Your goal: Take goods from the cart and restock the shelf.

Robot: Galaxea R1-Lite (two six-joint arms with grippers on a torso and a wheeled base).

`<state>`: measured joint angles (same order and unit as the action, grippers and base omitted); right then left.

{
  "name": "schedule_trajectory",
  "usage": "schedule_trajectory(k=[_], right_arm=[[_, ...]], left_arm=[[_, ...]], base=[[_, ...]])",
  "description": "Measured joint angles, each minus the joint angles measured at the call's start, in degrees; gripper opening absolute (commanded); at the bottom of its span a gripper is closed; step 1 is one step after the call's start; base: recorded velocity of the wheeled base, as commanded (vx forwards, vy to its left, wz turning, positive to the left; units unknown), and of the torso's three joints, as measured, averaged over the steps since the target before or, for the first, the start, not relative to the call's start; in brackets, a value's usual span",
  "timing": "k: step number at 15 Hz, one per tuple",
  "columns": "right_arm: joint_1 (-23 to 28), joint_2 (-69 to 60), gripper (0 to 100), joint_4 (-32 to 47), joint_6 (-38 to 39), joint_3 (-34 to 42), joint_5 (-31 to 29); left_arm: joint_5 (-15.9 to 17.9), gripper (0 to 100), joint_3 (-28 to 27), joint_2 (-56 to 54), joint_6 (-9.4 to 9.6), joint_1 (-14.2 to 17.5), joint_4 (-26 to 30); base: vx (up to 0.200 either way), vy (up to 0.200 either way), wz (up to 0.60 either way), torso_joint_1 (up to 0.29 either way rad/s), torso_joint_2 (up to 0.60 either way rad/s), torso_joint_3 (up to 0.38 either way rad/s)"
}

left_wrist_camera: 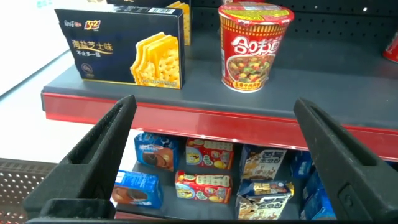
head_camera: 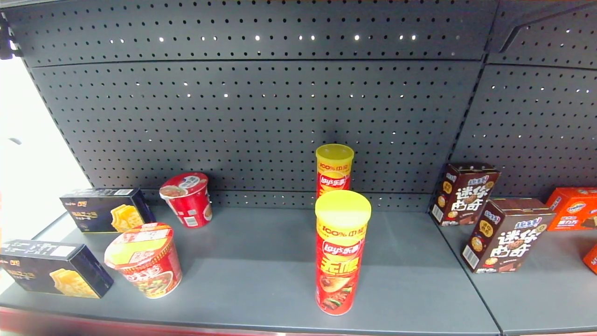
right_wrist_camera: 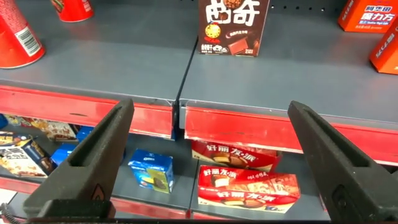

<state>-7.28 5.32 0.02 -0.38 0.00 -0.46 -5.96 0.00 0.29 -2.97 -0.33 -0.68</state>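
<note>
- The left gripper [left_wrist_camera: 214,102] hangs in front of the shelf edge. Its two black wedge-shaped fingers [left_wrist_camera: 93,155] are spread wide, and we see nothing held between them.
- Beyond it and well apart runs the grey matte metal shelf [left_wrist_camera: 323,68] with its glossy red front strip.
- On that board a dark navy cardboard cracker box [left_wrist_camera: 124,46] stands upright, with a round red paper noodle cup [left_wrist_camera: 252,46] near it.
- The right gripper [right_wrist_camera: 209,104] is also wide open and empty. It faces the seam where two shelf boards meet.
- An upright brown cardboard biscuit box [right_wrist_camera: 233,25] stands past it on the board, not touching.
- From the head view, a tall red cylindrical chip can with a yellow plastic lid [head_camera: 342,252] stands mid-shelf.
- A second matching can [head_camera: 334,170] stands behind it, against the perforated dark metal back panel [head_camera: 256,116].
- Blue and red snack packs [left_wrist_camera: 202,186] sit on the tier below.
</note>
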Motion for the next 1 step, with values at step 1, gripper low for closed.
schedule_trajectory(k=[1], right_arm=[[0.01,0.0,100,-0.02,-0.06,0.0,0.02]], left_arm=[[0.0,100,0.0,0.0,0.0,0.0,0.0]], base=[[0.0,0.0,0.0,0.0,0.0,0.0]])
